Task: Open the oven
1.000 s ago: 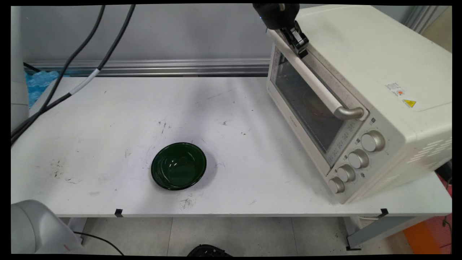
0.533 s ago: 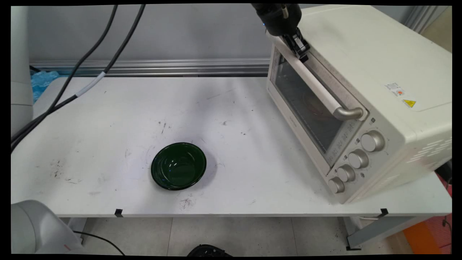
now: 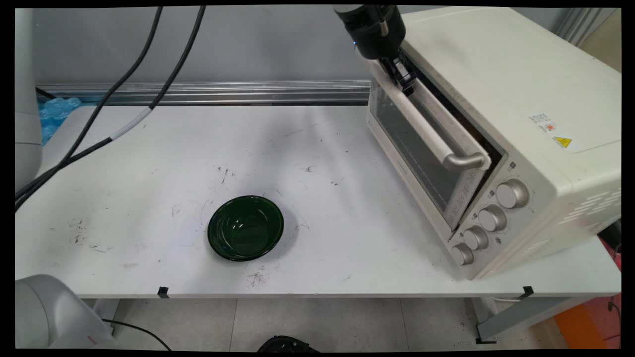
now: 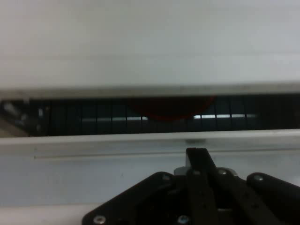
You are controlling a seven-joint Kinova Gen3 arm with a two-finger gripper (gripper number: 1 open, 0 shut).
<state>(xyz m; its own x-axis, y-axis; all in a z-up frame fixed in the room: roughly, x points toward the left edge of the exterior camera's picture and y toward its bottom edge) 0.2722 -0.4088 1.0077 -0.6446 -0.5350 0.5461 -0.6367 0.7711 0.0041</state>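
Observation:
A cream toaster oven (image 3: 496, 99) stands at the table's right. Its glass door (image 3: 421, 148) hangs ajar, with a dark gap along its top edge. My gripper (image 3: 403, 79) comes down from the top edge onto the far end of the door's long handle (image 3: 436, 134). Its fingers are shut together and rest against the handle and the door's top. In the hand view the fingers (image 4: 199, 161) lie pressed together just below the door's top edge (image 4: 140, 140). Through the gap I see the wire rack (image 4: 93, 119) and a red rounded thing (image 4: 171, 107) inside.
A dark green glass bowl (image 3: 245, 234) sits empty near the table's front middle. Black cables (image 3: 124, 94) hang over the left of the table. The oven's several knobs (image 3: 488, 218) face the front left. Blue plastic (image 3: 57, 111) lies at the far left.
The oven door has swung out from closed to slightly ajar. My gripper has moved left and a little down with the handle's far end.

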